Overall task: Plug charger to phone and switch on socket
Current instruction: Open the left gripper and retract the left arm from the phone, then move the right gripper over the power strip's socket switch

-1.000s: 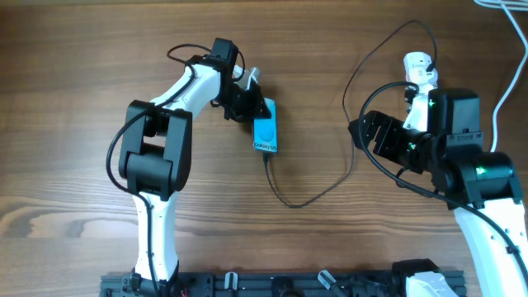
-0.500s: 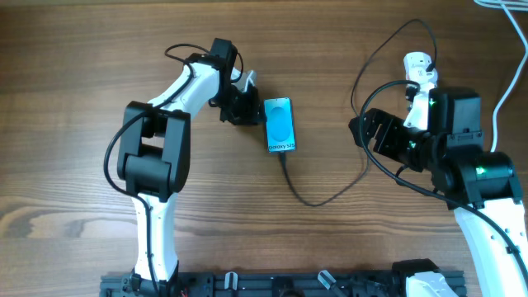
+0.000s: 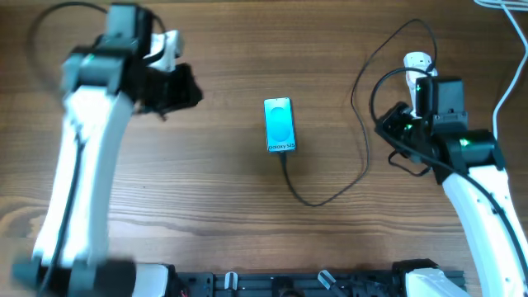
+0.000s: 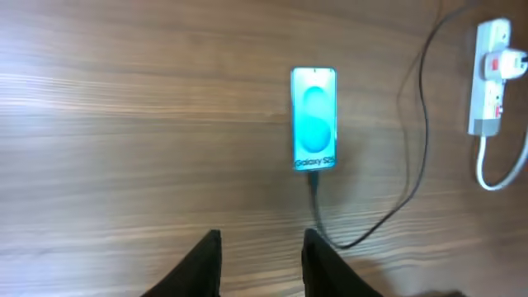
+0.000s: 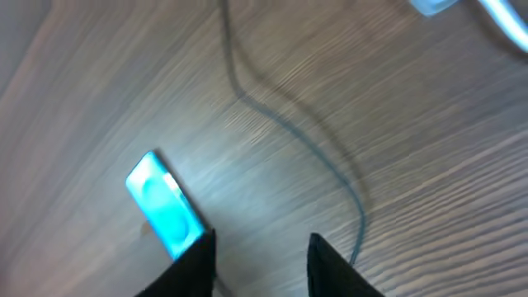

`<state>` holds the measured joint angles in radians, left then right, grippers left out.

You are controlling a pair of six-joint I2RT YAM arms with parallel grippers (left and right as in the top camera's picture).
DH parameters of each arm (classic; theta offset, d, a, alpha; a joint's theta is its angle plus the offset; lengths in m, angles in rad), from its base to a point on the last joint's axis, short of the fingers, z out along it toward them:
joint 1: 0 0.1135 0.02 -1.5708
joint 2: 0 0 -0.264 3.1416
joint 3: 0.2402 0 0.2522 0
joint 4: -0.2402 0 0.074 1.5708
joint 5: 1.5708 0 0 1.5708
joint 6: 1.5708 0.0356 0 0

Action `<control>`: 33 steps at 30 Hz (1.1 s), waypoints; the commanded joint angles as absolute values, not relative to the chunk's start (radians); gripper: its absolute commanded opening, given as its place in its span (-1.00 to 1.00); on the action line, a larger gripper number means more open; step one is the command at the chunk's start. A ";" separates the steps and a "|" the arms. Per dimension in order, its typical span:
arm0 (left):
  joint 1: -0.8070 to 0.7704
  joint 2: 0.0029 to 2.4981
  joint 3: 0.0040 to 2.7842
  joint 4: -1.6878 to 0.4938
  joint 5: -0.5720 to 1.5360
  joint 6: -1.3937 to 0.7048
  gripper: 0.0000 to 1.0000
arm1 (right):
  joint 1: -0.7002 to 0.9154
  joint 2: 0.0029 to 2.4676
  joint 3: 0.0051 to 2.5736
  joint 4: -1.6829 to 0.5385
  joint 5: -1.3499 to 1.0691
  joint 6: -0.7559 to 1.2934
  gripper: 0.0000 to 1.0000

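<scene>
At counter (image 3: 247,223) centre: phone (image 3: 280,125) flat, screen up; charger (image 3: 311,203) apparently seated in its text-strip end. Judge plugging done. Left for you: switch socket (image 4: 487,82) on. Left gripper (image 4: 261,238) and right gripper (image 5: 261,239) narrowly parted, empty.

Brown wood-grain table (image 3: 247,231) under soft, even light, its grain running left to right; a dark rail (image 3: 363,283) lines the near edge.

The phone (image 3: 280,125) lies flat, cyan screen up, the thin black charger (image 3: 312,203) meeting its text-strip end and looping across the surface to the white socket (image 4: 487,99).
</scene>
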<state>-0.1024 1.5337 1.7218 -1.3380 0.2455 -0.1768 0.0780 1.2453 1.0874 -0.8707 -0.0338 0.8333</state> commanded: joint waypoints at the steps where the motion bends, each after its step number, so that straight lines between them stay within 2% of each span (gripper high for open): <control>1: -0.100 1.368 1.724 -1.437 -0.005 -0.165 -0.21 | -0.004 1.280 1.093 -0.831 0.039 0.890 -0.56; 3: -0.100 1.280 1.724 -1.509 -0.029 -0.165 -0.07 | -0.081 1.304 1.093 -0.806 0.070 0.889 -0.80; 5: -0.100 1.214 1.724 -1.541 -0.028 -0.173 0.16 | -0.142 1.338 1.093 -0.767 0.086 0.869 -0.87; 6: -0.100 1.180 1.724 -1.553 -0.028 -0.172 0.60 | -0.168 1.357 1.093 -0.737 0.085 0.846 -0.90; 8: -0.100 1.127 1.724 -1.586 -0.030 -0.172 0.99 | -0.222 1.416 1.093 -0.651 0.085 0.807 -0.91; 14: -0.100 1.023 1.724 -1.666 -0.036 -0.191 1.00 | -0.286 1.554 1.093 -0.538 -0.002 0.744 -0.91; 21: -0.100 0.937 1.674 -1.684 -0.048 -0.204 1.00 | -0.287 1.554 1.093 -0.460 0.071 0.736 -0.91; 26: -0.100 0.811 1.571 -1.676 -0.218 -0.354 1.00 | -0.287 1.563 1.093 -0.416 0.194 0.732 -0.91; 30: -0.100 0.677 1.546 -1.684 -0.413 -0.352 1.00 | -0.288 1.612 1.093 -0.359 0.194 0.733 -0.91; 33: -0.100 0.579 1.533 -1.684 -0.428 -0.352 1.00 | -0.287 1.663 1.093 -0.303 0.188 0.732 -0.91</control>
<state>-0.1024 0.6804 1.5505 -1.6844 -0.3107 -0.3222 -0.2863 1.5997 1.0874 -0.3382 0.1623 0.7464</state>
